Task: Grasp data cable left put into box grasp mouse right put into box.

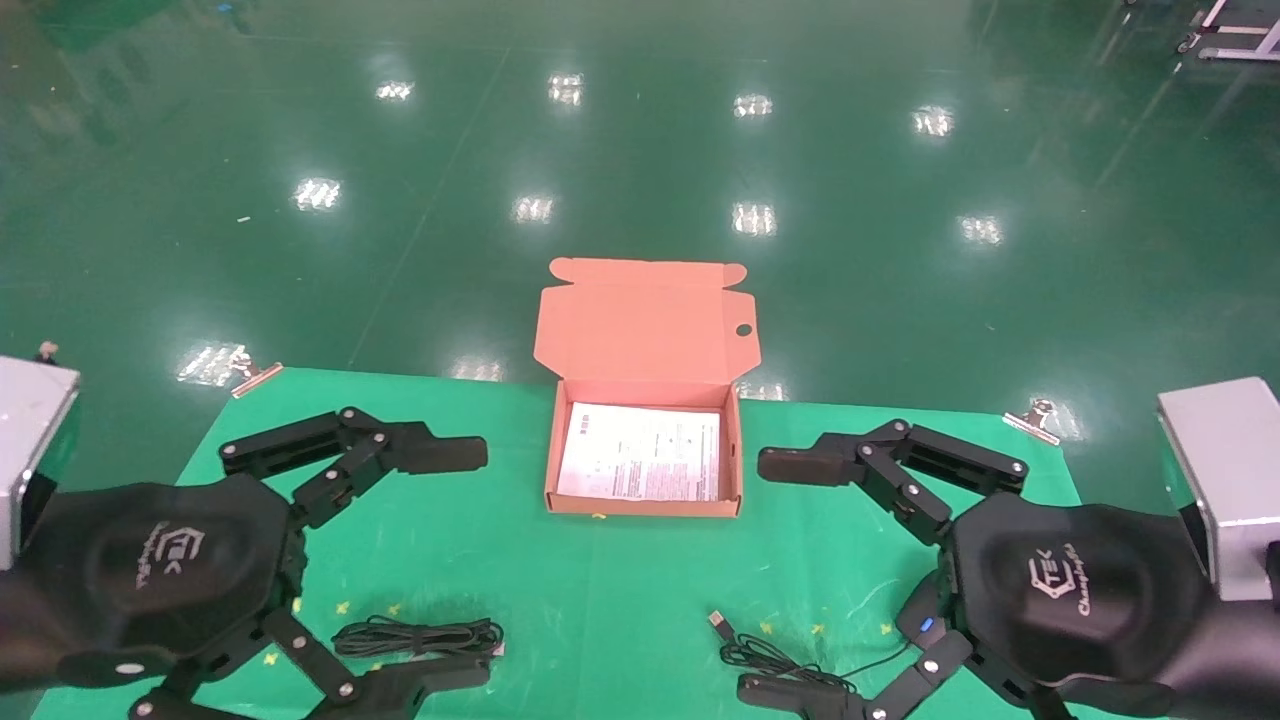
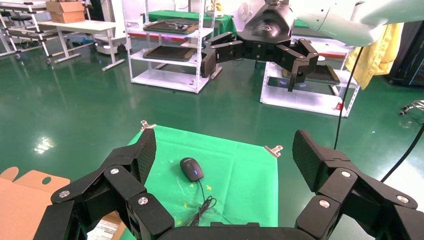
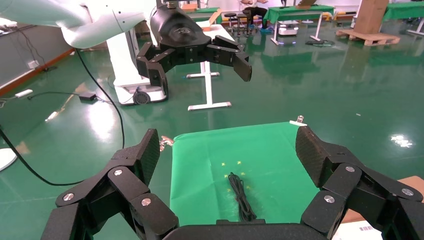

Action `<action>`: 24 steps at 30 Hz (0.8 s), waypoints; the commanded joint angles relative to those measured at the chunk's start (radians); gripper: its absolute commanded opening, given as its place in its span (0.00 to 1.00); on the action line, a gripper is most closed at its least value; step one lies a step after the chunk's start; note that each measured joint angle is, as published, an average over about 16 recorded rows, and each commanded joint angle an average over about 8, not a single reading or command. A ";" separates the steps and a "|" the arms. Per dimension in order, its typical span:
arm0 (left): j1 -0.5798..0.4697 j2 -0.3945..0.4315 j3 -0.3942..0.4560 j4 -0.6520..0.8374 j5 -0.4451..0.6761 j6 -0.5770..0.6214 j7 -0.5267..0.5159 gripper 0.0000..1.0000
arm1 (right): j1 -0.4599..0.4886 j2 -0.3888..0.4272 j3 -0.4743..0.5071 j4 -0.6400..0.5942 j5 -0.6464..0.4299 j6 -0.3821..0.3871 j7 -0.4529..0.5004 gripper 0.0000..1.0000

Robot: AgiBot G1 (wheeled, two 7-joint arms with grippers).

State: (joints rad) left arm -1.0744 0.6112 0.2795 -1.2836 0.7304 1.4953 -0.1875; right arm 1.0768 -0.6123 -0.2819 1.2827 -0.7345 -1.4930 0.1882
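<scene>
On the left side of the green mat (image 1: pixel 620 590), left gripper (image 1: pixel 455 565) hovers above the cloth, fingers spread wide, nothing held. Data cable (image 1: pixel 418 636) lies flat on the mat as a long narrow bundle, between the two fingertips in the head view and close to the nearer finger; pale plug at its end toward mid-table. From the right wrist view the same bundle (image 3: pixel 241 197) lies alone on the cloth, apart from everything else. Left arm raised, palm housing turned up toward the head camera, fingers pointing toward the table's middle. White logo on the housing; letters read roughly "TEK", small script too fine to read.

Mid-table, at the mat's far edge: box (image 1: pixel 643 505), salmon-orange, flap lid standing open and upright, one round hole near the lid's right edge. White printed sheet (image 1: pixel 640 452) lies flat inside; print too small to read.

Right side: right gripper (image 1: pixel 775 580) mirrors the left, fingers splayed, empty. Mouse (image 1: pixel 922 620) sits on the mat partly under the gripper body, a small blue light showing; its cord (image 1: pixel 790 660) trails toward centre, USB plug lying free. Left wrist view shows the mouse (image 2: pixel 192 169) resting on the cloth, with the gripper raised above it. Housing marked "TEK", script below unclear.
</scene>
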 commanded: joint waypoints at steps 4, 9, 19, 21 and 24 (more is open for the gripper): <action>0.000 0.000 0.000 0.000 0.000 0.000 0.000 1.00 | 0.000 0.000 0.000 0.000 0.000 0.000 0.000 1.00; 0.000 0.000 0.000 0.000 0.000 0.000 0.000 1.00 | 0.000 0.000 0.000 0.000 0.000 0.000 0.000 1.00; -0.004 -0.005 0.008 -0.005 0.021 0.003 0.000 1.00 | 0.001 0.001 -0.002 -0.002 -0.005 0.001 0.001 1.00; -0.014 -0.010 0.018 -0.011 0.045 0.008 -0.003 1.00 | 0.004 0.003 -0.004 -0.002 -0.016 0.002 -0.003 1.00; -0.038 -0.015 0.042 -0.023 0.095 0.017 -0.017 1.00 | 0.017 0.009 -0.012 0.003 -0.053 0.006 -0.014 1.00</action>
State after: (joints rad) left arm -1.1230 0.6013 0.3301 -1.3032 0.8387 1.5141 -0.2148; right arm 1.1035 -0.6028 -0.2996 1.2954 -0.8169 -1.4859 0.1577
